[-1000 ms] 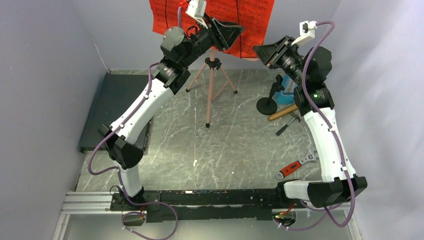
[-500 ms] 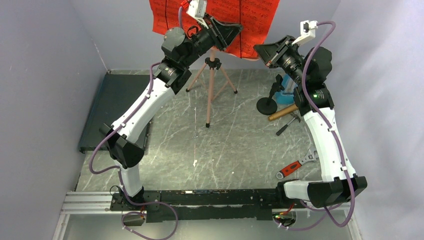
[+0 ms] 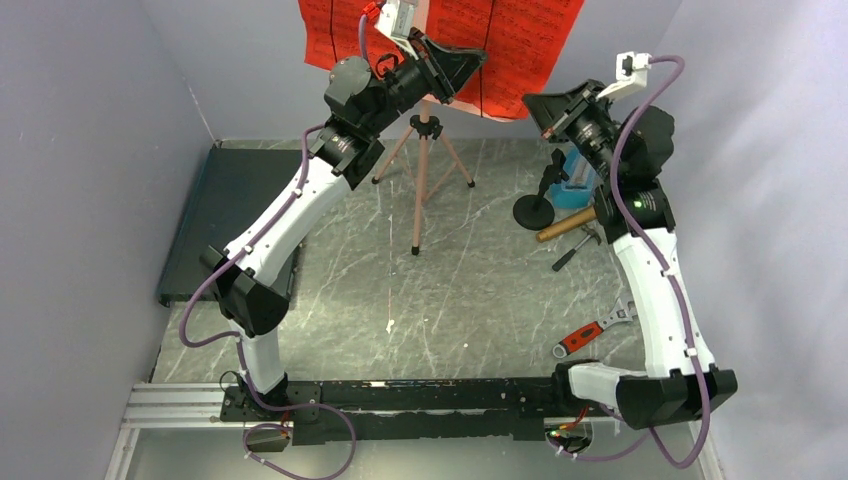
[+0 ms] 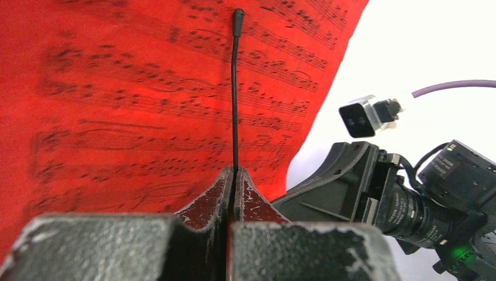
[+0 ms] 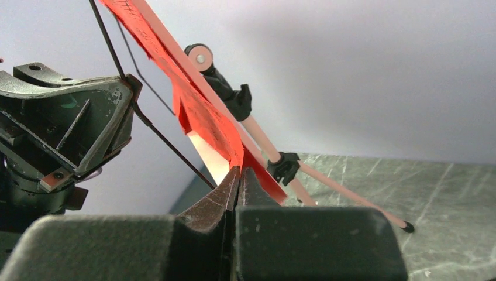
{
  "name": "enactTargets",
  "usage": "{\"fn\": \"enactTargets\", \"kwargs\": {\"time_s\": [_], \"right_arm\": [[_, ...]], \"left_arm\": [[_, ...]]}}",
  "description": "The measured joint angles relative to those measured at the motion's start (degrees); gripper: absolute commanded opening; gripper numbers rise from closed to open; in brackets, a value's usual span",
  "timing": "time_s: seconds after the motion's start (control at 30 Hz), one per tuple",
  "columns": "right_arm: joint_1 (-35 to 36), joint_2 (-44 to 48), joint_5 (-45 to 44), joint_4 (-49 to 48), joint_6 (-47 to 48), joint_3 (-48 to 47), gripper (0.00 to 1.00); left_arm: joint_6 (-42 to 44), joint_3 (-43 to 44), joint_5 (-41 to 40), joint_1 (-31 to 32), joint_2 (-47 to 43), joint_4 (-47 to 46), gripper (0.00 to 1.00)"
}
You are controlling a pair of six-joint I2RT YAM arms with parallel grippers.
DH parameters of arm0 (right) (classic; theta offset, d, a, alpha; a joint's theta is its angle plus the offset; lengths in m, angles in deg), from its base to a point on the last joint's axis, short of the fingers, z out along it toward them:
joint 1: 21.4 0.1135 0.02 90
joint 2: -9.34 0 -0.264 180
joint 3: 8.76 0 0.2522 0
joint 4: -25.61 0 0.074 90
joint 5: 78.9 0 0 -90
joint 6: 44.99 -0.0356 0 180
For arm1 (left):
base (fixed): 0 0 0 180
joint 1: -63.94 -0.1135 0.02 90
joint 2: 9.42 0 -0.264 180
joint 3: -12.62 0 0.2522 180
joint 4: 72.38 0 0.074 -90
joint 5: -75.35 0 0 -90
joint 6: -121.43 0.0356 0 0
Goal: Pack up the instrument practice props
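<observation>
The red sheet-music pages (image 3: 500, 40) (image 4: 146, 88) (image 5: 199, 111) rest on the pink tripod music stand (image 3: 422, 180) (image 5: 257, 132) at the back centre. My left gripper (image 3: 480, 62) (image 4: 235, 172) is shut on the stand's thin black page-holder wire (image 4: 234, 88), in front of the pages. My right gripper (image 3: 532, 102) (image 5: 240, 172) is shut on the pages' lower right edge. The blue metronome (image 3: 575, 180) and the black round-base stand (image 3: 533, 210) sit at the right, partly hidden by the right arm. The stand's desk is hidden behind the pages.
A flat dark case (image 3: 225, 215) lies along the left wall. A gold-brown shaft (image 3: 565, 225) and a small hammer (image 3: 575, 250) lie by the round base. The red-handled wrench (image 3: 590, 333) is near the right arm's base. Walls close in on three sides.
Both grippers have closed, the left on the wire and the right on the pages' edge. The right gripper has shifted right, and the pages' right side has slid right with it.
</observation>
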Motion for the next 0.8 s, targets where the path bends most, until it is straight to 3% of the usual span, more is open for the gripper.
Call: {"fn": "enactTargets", "kwargs": {"time_s": [0.27,0.57,0.7,0.8], "right_arm": [[-3.74,6.97,-5.66,1.64,2.01,2.64,0.00],[-4.68,15.15,-13.97,11.65,2.43,9.75,0.00],[-4.79,18.14,-16.44,18.91,2.40,11.34,0.00],[-4.79,20.22,-16.98,23.85,2.40,11.50,0.00]], "left_arm": [[0.22,-0.50,-0.04,0.00,-0.04,-0.72,0.03],[0.66,-0.85,-0.50,0.00,-0.15,-1.09,0.03],[1.11,-1.05,-0.72,0.00,-0.15,-1.31,0.09],[1.55,-1.07,-1.11,0.02,-0.17,-1.51,0.23]]}}
